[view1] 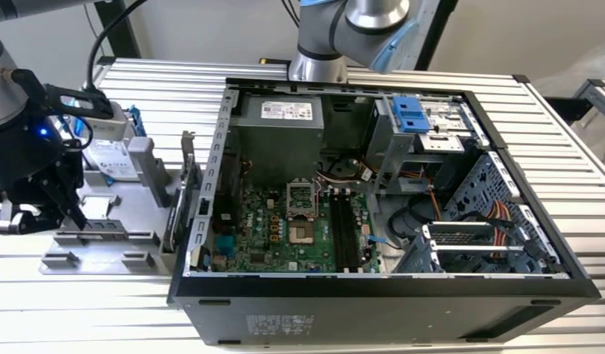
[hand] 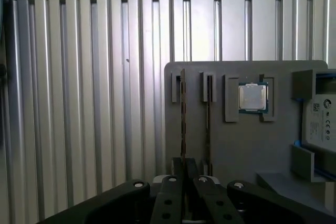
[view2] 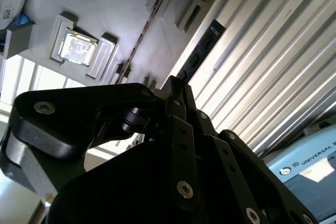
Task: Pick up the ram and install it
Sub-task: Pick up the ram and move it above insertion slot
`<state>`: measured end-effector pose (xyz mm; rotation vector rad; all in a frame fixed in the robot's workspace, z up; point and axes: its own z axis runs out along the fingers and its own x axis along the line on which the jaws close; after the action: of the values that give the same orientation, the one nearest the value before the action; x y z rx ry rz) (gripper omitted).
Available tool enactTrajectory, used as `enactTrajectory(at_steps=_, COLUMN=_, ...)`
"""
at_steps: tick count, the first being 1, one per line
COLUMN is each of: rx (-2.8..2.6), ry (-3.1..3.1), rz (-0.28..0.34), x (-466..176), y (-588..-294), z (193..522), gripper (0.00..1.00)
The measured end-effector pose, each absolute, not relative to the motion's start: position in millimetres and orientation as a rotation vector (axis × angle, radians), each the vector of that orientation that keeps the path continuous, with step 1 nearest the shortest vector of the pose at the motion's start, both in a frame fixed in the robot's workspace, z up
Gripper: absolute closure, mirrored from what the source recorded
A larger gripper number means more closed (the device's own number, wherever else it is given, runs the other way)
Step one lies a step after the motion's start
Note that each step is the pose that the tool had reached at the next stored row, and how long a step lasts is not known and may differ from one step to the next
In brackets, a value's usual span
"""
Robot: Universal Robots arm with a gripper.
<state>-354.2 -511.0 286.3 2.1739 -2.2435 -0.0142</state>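
A: Entry one: gripper [hand: 184,165]. Condition?
B: Fingers drawn nearly together, clamped on the near end of the ram [hand: 182,114].
A: Location of the ram?
B: Held on edge above the grey holder tray [hand: 247,150], just beside a second memory stick [hand: 208,124], with a processor [hand: 253,98] further along. The tray lies on the ribbed table [hand: 79,103], to the exterior view's left of the open computer case [view1: 381,310].

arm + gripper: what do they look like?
The arm is silver-grey tube with light-blue joint caps. The gripper is black, with a blue light on the body above it and black cables. The fingers are black linkage bars with silver screws.
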Motion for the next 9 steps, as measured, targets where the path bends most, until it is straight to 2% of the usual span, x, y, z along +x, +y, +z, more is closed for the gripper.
enactTrajectory(at_steps=9, rx=2.174, ry=-2.243, rz=-0.014, x=-354.1, y=-511.1, z=292.4, gripper=1.00)
